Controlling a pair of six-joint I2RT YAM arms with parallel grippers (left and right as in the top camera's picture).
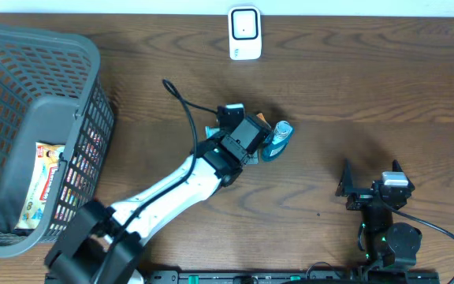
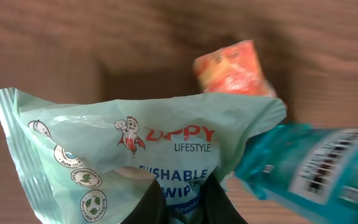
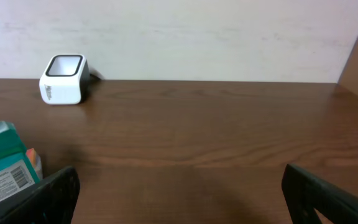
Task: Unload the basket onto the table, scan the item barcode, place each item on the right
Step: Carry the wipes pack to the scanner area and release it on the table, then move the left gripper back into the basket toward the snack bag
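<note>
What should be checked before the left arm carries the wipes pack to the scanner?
1. Grip: left gripper shut on the wipes pack: ok.
2. Barcode on the pack located: cannot tell; only the teal packet shows one.
3. Pack clear of the teal packet: not ok; they appear to touch.
4. Route: table bare between pack and scanner: ok.
5. Other arm: right gripper open, off to the side: ok.
</note>
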